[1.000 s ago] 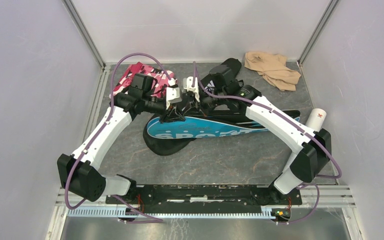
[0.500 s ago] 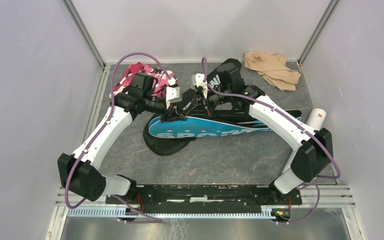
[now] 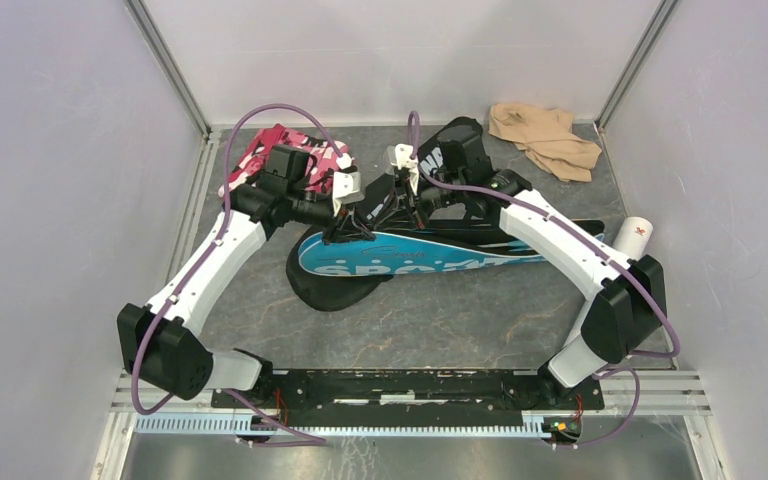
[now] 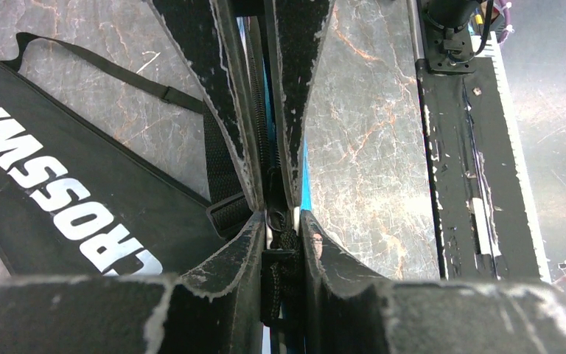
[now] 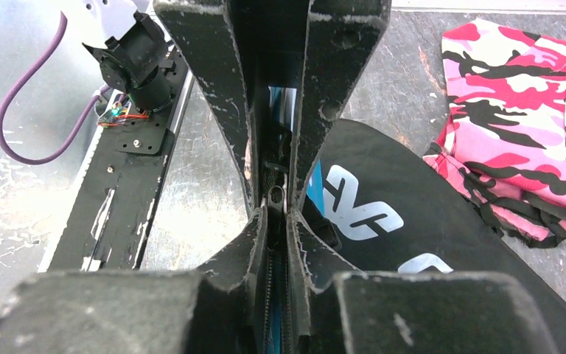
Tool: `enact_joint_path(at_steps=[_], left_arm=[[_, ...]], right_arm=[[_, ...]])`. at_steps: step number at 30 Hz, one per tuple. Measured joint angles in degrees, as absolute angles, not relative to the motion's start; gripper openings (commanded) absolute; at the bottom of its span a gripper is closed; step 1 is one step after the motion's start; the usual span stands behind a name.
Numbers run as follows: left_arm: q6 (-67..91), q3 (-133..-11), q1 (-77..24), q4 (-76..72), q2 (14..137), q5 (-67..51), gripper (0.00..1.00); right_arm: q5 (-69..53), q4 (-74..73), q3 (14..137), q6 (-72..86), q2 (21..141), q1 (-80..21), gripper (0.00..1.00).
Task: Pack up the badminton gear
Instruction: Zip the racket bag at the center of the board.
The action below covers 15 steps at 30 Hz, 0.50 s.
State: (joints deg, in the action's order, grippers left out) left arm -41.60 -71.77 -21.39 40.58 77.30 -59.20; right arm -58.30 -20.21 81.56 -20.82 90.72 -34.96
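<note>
Blue cover (image 3: 410,262) has both grippers at its zip. The left gripper (image 4: 281,221) is pinched shut on the black zip tab (image 4: 278,276). The right gripper (image 5: 276,212) meets it nose to nose, jaws a sliver apart astride the zip line; I cannot tell whether it grips anything. Both work at the far edge of the blue cover's wide head. Its long axis lies crosswise: head toward the left arm (image 3: 215,265), thin handle end toward the right arm (image 3: 560,245). So the zip probably runs off rightward, on the right arm's side. The black cover (image 3: 455,150) lies slantwise under the blue cover, and the white tube (image 3: 633,238) lies near its handle end.
</note>
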Motion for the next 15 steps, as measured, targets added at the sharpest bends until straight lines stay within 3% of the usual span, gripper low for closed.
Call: enact_joint_path(at_steps=[7, 15], left_arm=[[-41.54, -71.77, -19.70, 41.98, 77.65, -59.05, 0.02], [-41.39, -71.77, -19.57, 42.52, 77.97, -59.22, 0.02]], right_arm=[[-56.93, -21.74, 81.45, -20.34, 90.72, -32.53, 0.34], [-54.04, -22.09, 81.45, -21.04, 90.72, -33.82, 0.44]])
